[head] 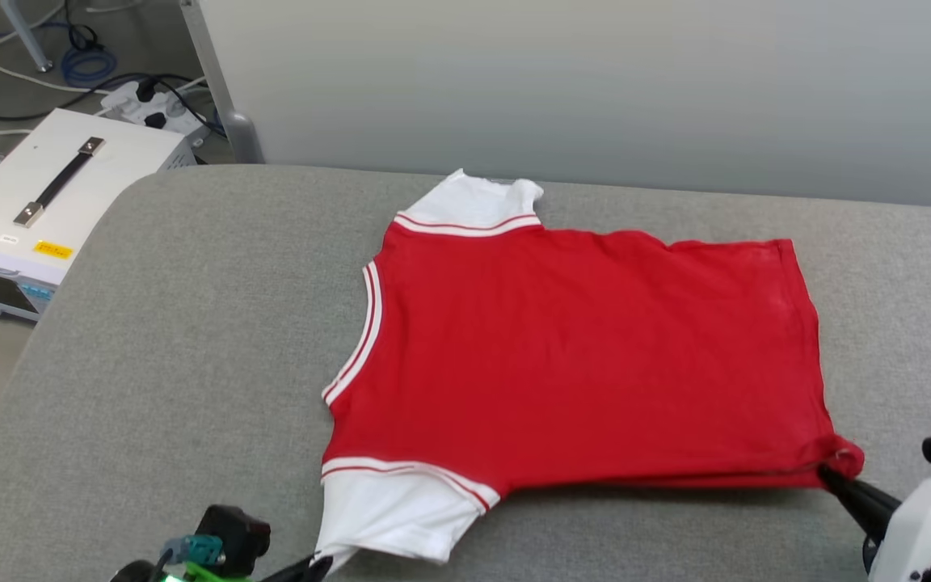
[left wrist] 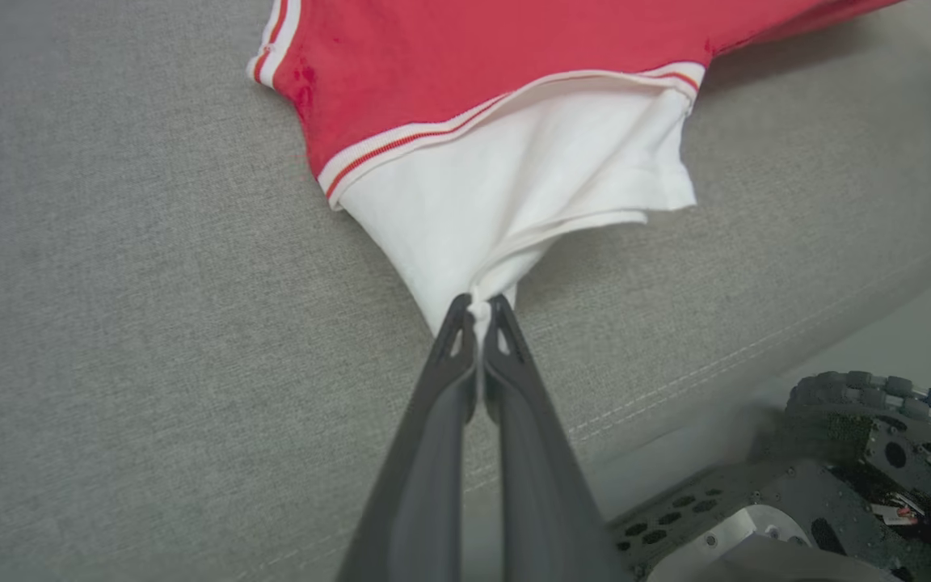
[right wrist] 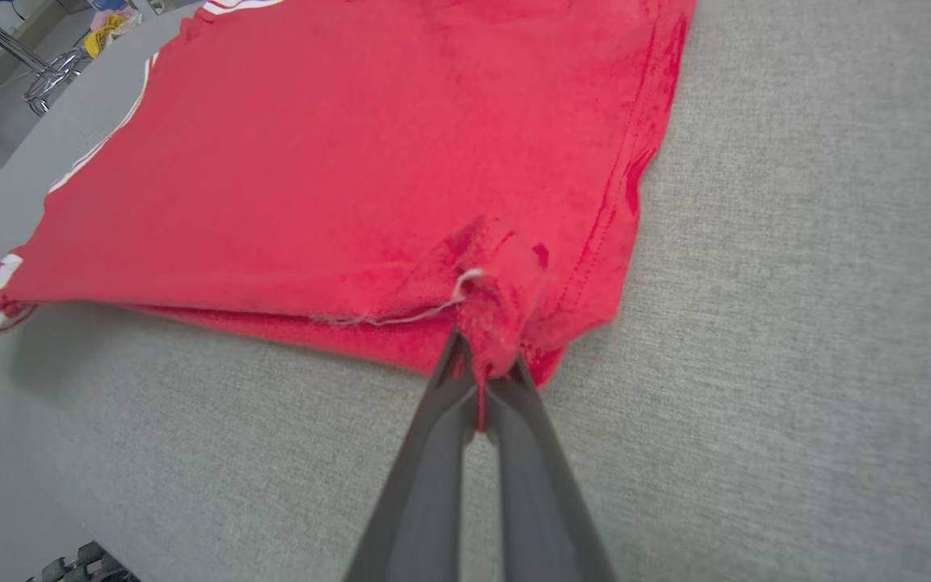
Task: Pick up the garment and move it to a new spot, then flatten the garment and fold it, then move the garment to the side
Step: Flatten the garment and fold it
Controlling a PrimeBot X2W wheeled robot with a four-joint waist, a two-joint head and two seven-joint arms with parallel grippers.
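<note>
Left tool (left wrist: 478, 311) clamped on the near white sleeve (left wrist: 514, 210), right tool (right wrist: 482, 376) pinching the hem corner (right wrist: 498, 291). I've got both ends gripped so I can fold the garment (head: 579, 356). It's spread plain red side up across the grey desk (head: 191, 323).

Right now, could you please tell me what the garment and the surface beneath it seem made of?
The garment: soft matte knit, likely cotton jersey; it drapes and bunches at the corners. The surface: grey woven upholstery, seemingly padded; visible weave, stitched seam.
</note>
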